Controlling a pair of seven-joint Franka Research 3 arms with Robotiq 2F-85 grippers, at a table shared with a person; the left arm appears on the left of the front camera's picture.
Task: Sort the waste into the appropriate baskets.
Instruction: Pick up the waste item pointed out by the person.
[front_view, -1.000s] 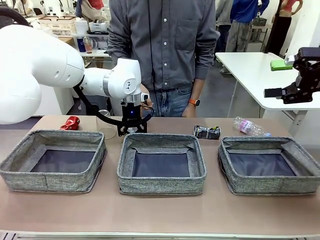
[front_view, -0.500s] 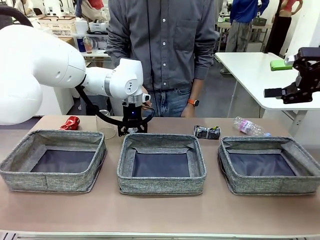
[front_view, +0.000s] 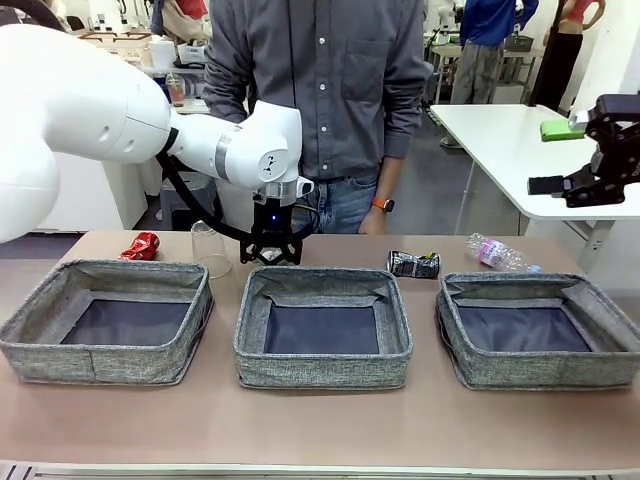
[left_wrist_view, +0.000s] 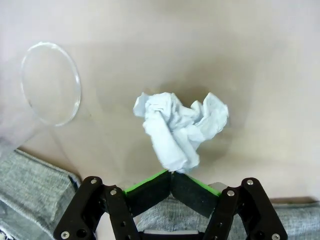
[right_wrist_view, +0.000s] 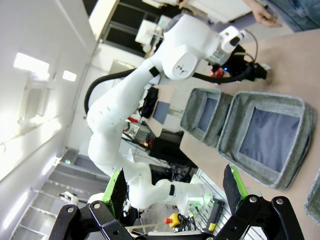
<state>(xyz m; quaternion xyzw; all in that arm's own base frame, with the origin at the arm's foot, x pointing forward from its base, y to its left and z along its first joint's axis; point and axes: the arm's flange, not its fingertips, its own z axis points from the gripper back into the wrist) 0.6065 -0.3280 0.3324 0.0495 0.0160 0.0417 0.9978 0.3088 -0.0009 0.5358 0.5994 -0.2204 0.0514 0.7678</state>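
Left gripper (left_wrist_view: 172, 175) has its jaws pinched down on one thin tail of the crumpled tissue (left_wrist_view: 180, 127). The rest of the wad hangs loose beyond the pads, just behind the far wall of the middle basket (front_view: 320, 370). My worry is that the grip is on a corner only. Soft, creased paper like this could slide out or unfurl on a quick swing, and it would drop short of that basket. The dangling bulk could also drag on the floppy woven rim and snag. The clear cup (left_wrist_view: 50, 82) stands just left of the jaws, thin-walled and light, so I judge a sideways sweep would tip it. Beyond the basket's far right corner lies a crushed dark can (front_view: 413, 264), dented metal, and a crinkled clear bottle (front_view: 495, 252) lies farther right. The right gripper (right_wrist_view: 176, 185) hangs high, well off to that basket's right, with its jaws wide and empty.
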